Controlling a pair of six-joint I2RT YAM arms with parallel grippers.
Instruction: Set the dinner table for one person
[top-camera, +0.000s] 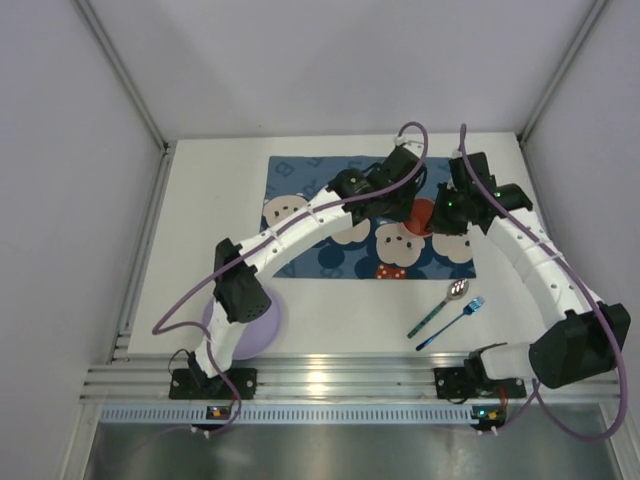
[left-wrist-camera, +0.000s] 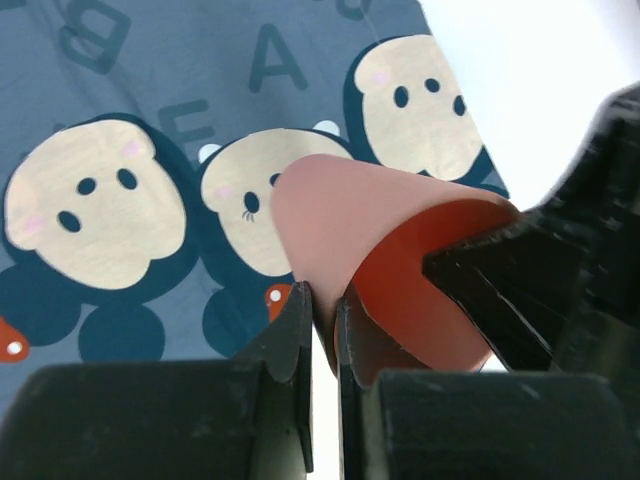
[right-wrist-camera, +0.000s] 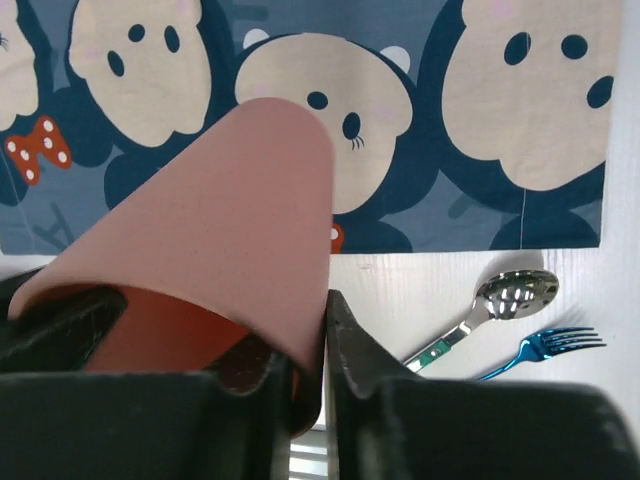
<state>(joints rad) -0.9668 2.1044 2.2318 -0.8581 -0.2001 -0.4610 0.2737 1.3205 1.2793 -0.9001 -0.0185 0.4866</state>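
Plain pale grey wall panels enclose the work cell: the rear wall panel (top-camera: 340, 60) at 12 o'clock and the side wall panels at 9 o'clock (top-camera: 60, 250) and 3 o'clock (top-camera: 600, 200). Slim aluminium corner posts stand at 11 o'clock (top-camera: 120, 70) and 1 o'clock (top-camera: 565, 65). The white matte rectangular tabletop (top-camera: 330, 310) occupies the centre. A ribbed aluminium rail (top-camera: 340, 378) borders it at 6 o'clock, with a brushed metal sheet (top-camera: 350, 450) beyond. Lighting is soft and even, and the rail shows bright glints.

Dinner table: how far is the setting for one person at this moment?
Done: the mouse-print placemat lies flat on the dinner table. In hand: the left gripper and the right gripper both pinch the rim of the pink cup over the mat. Left: the spoon and blue fork lie on bare table beside the mat, and the lilac dish sits off it, near the left arm's base.
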